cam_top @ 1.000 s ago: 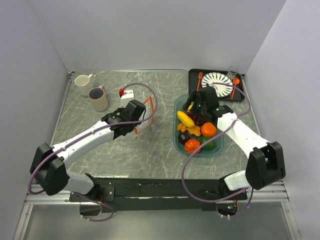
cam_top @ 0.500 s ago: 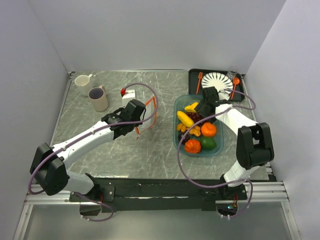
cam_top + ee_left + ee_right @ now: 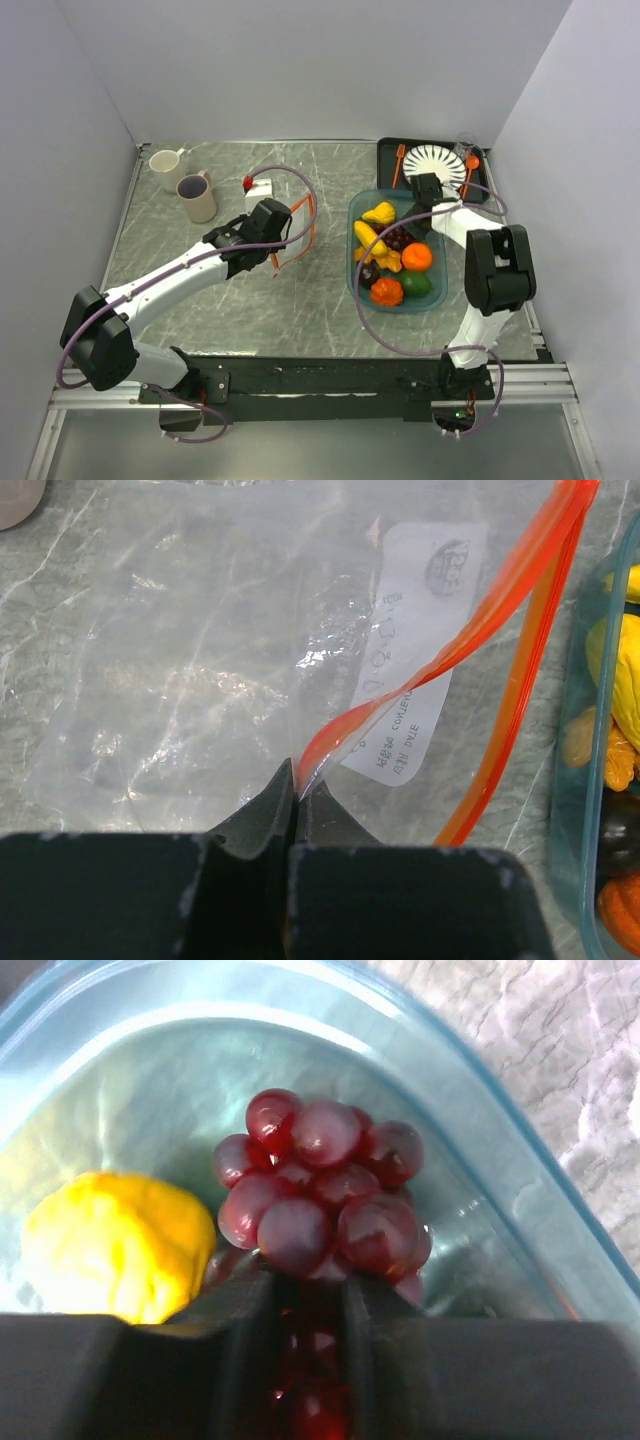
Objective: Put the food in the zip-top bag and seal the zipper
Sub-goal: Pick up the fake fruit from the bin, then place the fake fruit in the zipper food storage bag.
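In the overhead view, the left hand (image 3: 284,241) is held left of centre above the grey counter (image 3: 210,290), pinched on the edge of the zip-top bag (image 3: 294,226). The bag's orange-red zipper (image 3: 311,215) runs along its right side. Right of the bag, a teal tray (image 3: 354,272) holds the food (image 3: 386,291): two yellow pieces at the far left, an orange one and a green one on the right, a red-orange one at the near end, and dark grapes (image 3: 397,238) in the middle. The right hand (image 3: 406,227) reaches in from the tray's far right end and meets the grapes. Two cups (image 3: 197,198) stand at the far left of the counter, and a black tray with a white plate (image 3: 433,160) lies at the far right.

In the left wrist view, the left hand (image 3: 297,798) is closed on a lifted loop of the zipper (image 3: 505,585), which curves up and away to the far right. The clear bag (image 3: 190,660) hangs from the fingers, a white label (image 3: 420,650) showing through it. The teal tray's rim (image 3: 570,780) and some food show at the right edge.

In the right wrist view, the right hand (image 3: 310,1355) has its fingers (image 3: 240,1340) pressed to both sides of the near part of the grapes (image 3: 320,1190), gripping the bunch. The grapes rest inside the tray (image 3: 490,1170), with a yellow piece (image 3: 115,1245) just to their left.
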Tool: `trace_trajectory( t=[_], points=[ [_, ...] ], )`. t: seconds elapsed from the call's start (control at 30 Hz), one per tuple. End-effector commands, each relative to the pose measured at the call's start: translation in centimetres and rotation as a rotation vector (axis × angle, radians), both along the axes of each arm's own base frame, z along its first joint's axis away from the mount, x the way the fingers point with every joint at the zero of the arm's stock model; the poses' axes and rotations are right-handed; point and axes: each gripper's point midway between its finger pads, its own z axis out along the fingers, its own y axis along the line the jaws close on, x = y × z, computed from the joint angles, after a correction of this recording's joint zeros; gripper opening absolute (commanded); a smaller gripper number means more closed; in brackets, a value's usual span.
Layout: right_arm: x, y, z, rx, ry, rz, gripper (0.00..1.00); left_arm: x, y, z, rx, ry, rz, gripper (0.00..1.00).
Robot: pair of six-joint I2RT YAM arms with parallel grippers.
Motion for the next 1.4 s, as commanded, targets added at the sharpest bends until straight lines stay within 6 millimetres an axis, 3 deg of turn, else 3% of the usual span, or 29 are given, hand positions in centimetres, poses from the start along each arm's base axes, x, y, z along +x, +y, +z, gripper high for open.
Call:
trace_trajectory(
  t=[0.0, 0.13, 0.33, 0.53, 0.73, 0.77, 0.93, 1.37],
  points=[
    [-0.9, 0.8, 2.1, 0.038, -0.112, 0.087, 0.03, 0.4, -0.3, 0.4, -0.012, -0.016, -0.011, 0.01],
    [-1.6, 1.2, 5.2, 0.038, -0.198, 0.146, 0.00, 0.5, -0.5, 0.3, -0.004, -0.008, -0.015, 0.01],
    [-2.6, 2.7, 12.6, 0.062, -0.413, 0.270, 0.00, 0.5, -0.4, 0.2, 0.009, -0.009, -0.023, 0.01],
    [-3.8, 4.1, 16.7, 0.091, -0.510, 0.347, 0.00, 0.6, -0.5, 0.5, -0.001, -0.010, -0.023, 0.01],
    [-5.1, 9.0, 20.2, 0.146, -0.582, 0.488, 0.00, 0.7, -1.3, 0.6, -0.024, -0.004, -0.041, 0.01],
    [-5.5, 10.4, 20.6, 0.159, -0.589, 0.517, 0.00, 0.6, -1.3, 0.6, -0.028, -0.003, -0.041, 0.01],
    [-5.3, 13.8, 21.8, 0.207, -0.608, 0.548, 0.00, 0.6, -1.9, 0.5, -0.047, 0.009, -0.057, 0.01],
    [-3.4, 21.5, 20.0, 0.233, -0.555, 0.651, 0.00, 0.6, -3.9, 2.3, -0.149, -0.008, -0.106, 0.01]
  ],
)
